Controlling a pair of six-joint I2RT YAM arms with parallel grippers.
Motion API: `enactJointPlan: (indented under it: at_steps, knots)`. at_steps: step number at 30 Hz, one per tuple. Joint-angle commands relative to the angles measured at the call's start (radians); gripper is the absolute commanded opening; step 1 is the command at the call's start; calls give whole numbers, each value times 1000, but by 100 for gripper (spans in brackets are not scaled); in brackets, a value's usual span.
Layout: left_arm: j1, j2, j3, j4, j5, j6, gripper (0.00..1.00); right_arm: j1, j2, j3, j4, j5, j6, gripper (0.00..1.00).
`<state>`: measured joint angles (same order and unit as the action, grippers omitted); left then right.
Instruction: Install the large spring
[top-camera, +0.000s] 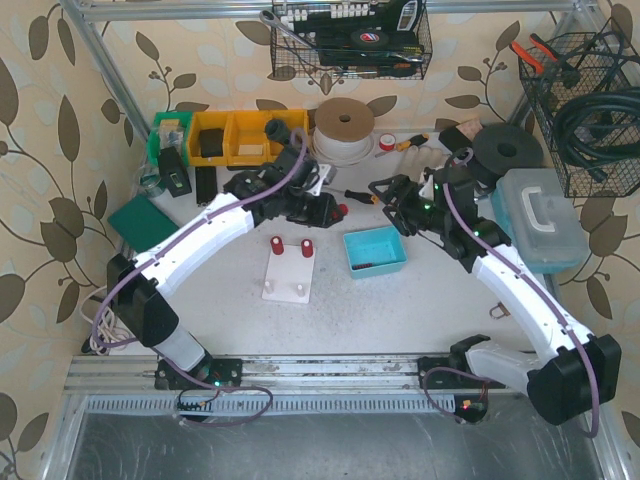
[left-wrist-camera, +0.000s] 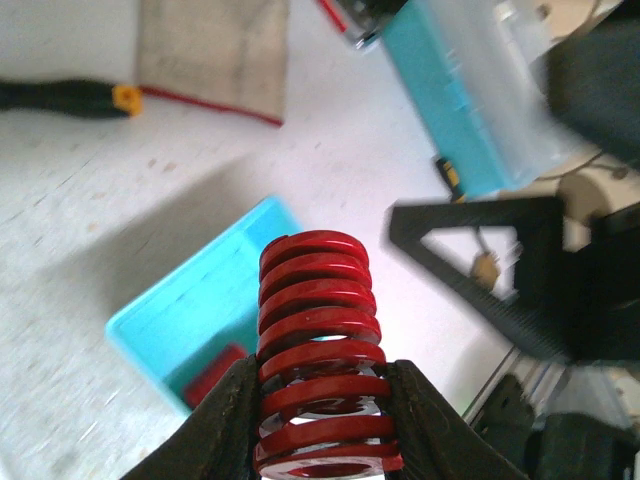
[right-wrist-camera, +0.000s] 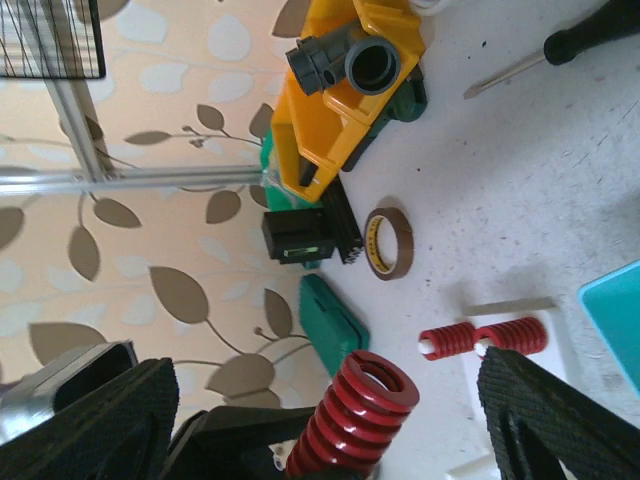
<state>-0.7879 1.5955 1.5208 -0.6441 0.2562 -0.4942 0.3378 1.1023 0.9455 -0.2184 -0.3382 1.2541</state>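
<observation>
My left gripper (top-camera: 333, 210) is shut on the large red spring (top-camera: 343, 209) and holds it above the table, just left of the blue tray (top-camera: 375, 250). In the left wrist view the spring (left-wrist-camera: 318, 320) stands between both fingers (left-wrist-camera: 225, 420), with the tray (left-wrist-camera: 170, 310) below it. My right gripper (top-camera: 392, 205) is open and empty, facing the spring from the right; its view shows the spring (right-wrist-camera: 355, 415) between its wide-apart pads (right-wrist-camera: 560, 420). The white baseplate (top-camera: 290, 272) carries two small red springs (top-camera: 277, 245) on its far pegs; its two near pegs are bare.
Yellow bins (top-camera: 235, 135), a large tape roll (top-camera: 343, 125) and screwdrivers (top-camera: 358, 193) lie at the back. A teal toolbox (top-camera: 540, 215) stands at the right and a green case (top-camera: 140, 220) at the left. A small red part (left-wrist-camera: 215, 372) lies in the tray.
</observation>
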Motion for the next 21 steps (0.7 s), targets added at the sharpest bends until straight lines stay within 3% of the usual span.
enactJointPlan:
  at_steps: [1, 5, 11, 21]
  knots:
    - [62, -48, 128, -375, -46, 100, 0, 1, 55, 10, -171, -43, -229, 81]
    - [85, -32, 202, -657, -109, 150, 0, 46, 103, 42, -228, 16, -355, 81]
    - [95, -7, 196, -898, -139, 176, 0, 165, 156, 90, -264, 176, -447, 82]
    - [109, -98, -60, -875, -184, 125, 0, 195, 143, 36, -229, 274, -456, 85]
